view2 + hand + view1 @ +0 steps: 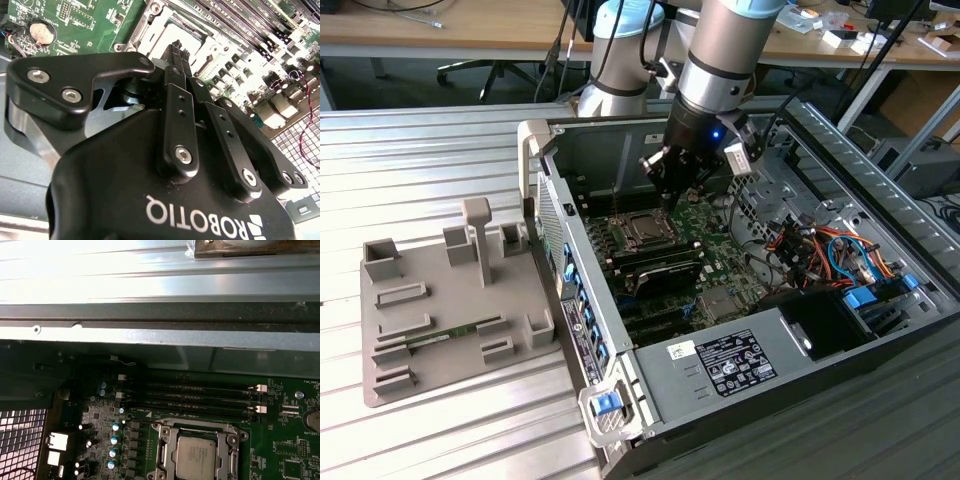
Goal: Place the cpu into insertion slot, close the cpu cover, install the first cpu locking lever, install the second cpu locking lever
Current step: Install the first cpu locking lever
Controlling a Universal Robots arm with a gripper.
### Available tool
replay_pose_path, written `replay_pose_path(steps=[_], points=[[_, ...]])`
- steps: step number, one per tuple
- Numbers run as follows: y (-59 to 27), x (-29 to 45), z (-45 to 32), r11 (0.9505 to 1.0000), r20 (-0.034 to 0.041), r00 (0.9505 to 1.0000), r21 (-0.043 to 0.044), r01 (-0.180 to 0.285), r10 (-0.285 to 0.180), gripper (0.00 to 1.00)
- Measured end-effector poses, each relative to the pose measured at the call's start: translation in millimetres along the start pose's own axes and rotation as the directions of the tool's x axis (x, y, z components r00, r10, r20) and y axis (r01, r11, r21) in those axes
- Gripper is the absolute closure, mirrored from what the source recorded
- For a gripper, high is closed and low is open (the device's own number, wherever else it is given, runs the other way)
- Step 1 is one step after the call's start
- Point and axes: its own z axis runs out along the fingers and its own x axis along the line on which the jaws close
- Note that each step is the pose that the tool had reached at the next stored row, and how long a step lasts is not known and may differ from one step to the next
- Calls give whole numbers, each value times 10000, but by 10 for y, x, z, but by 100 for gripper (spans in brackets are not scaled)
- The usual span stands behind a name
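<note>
Now, gripper (668,195): it hangs point-down inside the open computer case (840,150); in the second wrist view its fingers (178,100) meet at the tip, closed with nothing seen between them.
Gripper position (176,47): just above the socket area of the green motherboard (720,265), close over the chip but not visibly touching it.
Cpu (196,457): silvery-grey square, lying flat in the insertion slot (169,460).
Cpu cover (195,426): the metal frame lies down around the chip, whose top shows through the cut-out.
Memory slots (200,395): long black rows just beside the socket.
Coin battery (41,32): on the board, apart from the socket.
Grey fixture tray (420,330): on the ribbed metal table (440,140), at the exterior view's left of the case.
</note>
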Motion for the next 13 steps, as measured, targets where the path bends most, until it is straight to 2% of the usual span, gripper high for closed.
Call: replay_pose_path(steps=[13], points=[[2,27,-13,10000,0,10000,-5,2,-2,90]])
